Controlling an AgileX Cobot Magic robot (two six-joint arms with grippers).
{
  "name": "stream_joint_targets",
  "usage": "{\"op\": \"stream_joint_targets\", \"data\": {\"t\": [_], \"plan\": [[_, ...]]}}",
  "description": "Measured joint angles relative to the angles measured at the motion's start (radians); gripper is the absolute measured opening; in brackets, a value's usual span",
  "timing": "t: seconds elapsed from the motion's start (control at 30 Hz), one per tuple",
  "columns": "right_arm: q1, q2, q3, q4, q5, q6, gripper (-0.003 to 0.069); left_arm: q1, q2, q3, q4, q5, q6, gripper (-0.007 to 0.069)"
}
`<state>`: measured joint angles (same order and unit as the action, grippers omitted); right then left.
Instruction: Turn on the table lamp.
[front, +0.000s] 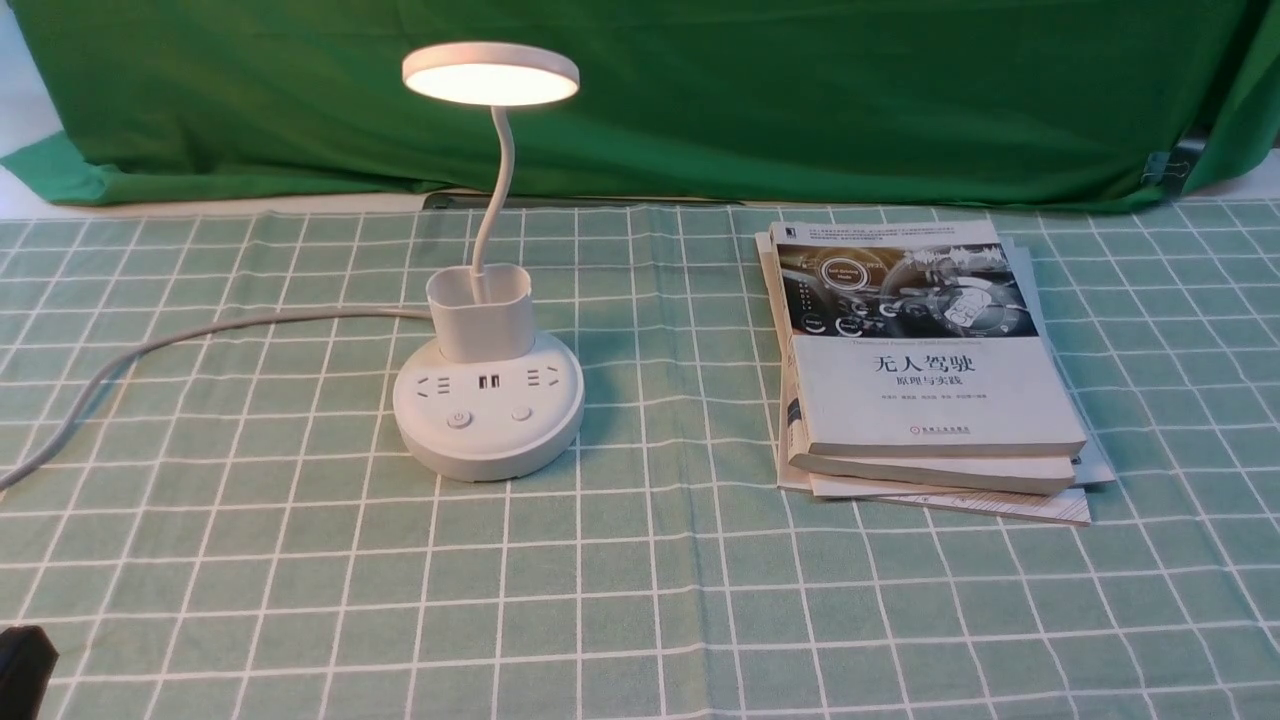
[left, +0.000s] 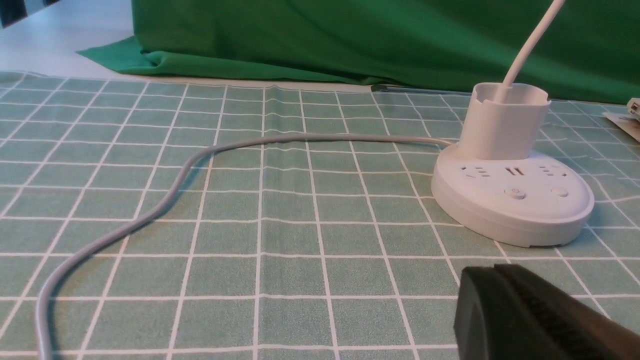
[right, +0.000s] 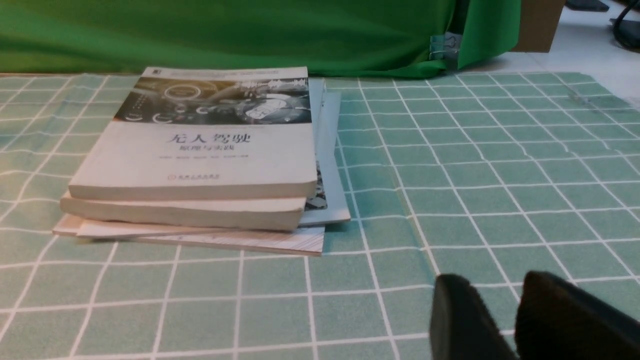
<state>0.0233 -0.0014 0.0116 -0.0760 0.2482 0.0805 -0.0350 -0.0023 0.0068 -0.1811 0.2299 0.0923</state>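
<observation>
At the Left of the Checkered Surface, a Lamp Aglow

Over at the near left corner, the left claw (left: 492, 272) is clenched, its dark fingertips together. A gray cable (front: 270, 318) curves from the left edge over the checkered surface (front: 620, 600) to the lit white table lamp (front: 490, 450), which stands left of the middle, well apart from the books. Behind it hangs a green cloth (front: 700, 100). To the right lies a stack of books (front: 930, 390), a driving title on top, thinner printed matter poking out beneath. The right claw (right: 482, 282) is released, with a gap between its fingers. Nearer than the lamp, only bare cloth shows.
</observation>
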Motion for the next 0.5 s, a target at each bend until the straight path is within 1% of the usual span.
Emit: {"op": "stream_joint_targets", "data": {"t": [0.5], "plan": [[0.0,0.0,0.0,0.0,-0.001,0.0,0.0238,0.0,0.0,0.0,0.0,-0.001,0.018,0.0021]]}}
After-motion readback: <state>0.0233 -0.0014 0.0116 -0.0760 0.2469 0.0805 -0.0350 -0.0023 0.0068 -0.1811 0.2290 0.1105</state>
